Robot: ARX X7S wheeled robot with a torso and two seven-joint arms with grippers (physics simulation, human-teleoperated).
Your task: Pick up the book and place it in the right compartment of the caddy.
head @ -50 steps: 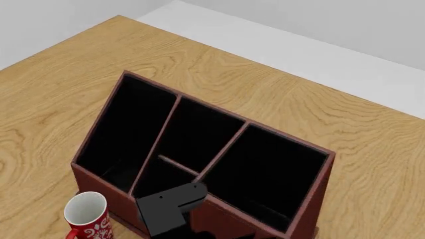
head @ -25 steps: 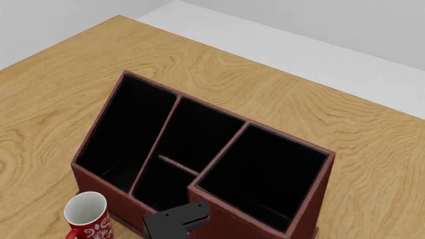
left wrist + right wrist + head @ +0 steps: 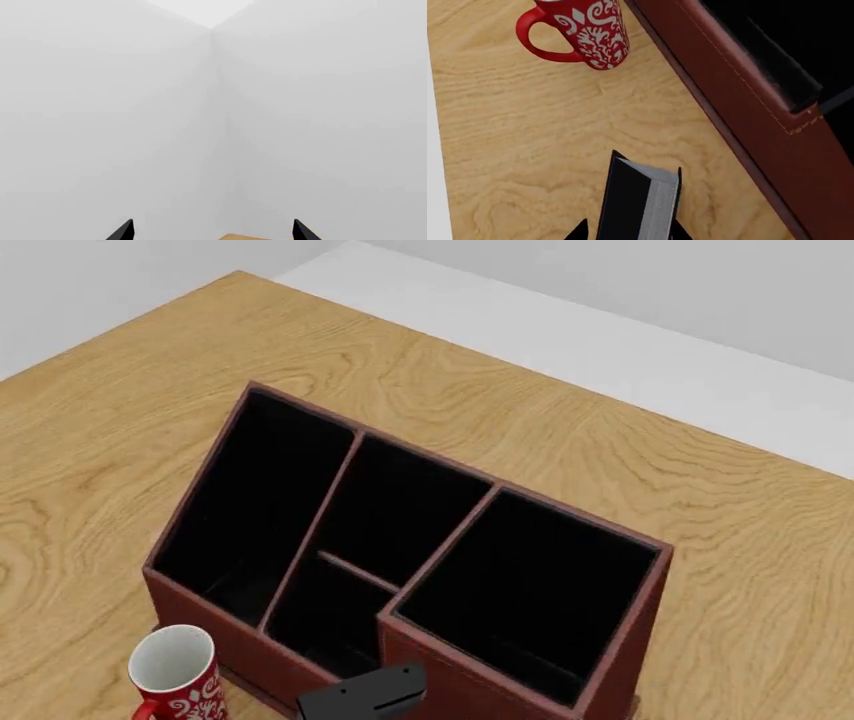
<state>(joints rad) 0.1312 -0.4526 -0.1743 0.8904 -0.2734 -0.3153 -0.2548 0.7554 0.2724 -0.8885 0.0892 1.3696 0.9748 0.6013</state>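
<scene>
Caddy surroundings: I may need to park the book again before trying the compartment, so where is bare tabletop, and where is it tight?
Bare wood runs wide behind the caddy toward the far table edge, and along both flanks. The near side is tight: the red mug stands close to the caddy's front wall, and the right gripper holds the book there.

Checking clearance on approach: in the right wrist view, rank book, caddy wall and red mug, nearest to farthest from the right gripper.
1. book, between the right gripper fingertips.
2. caddy outer wall, off to one side.
3. red mug, far across the table.
</scene>
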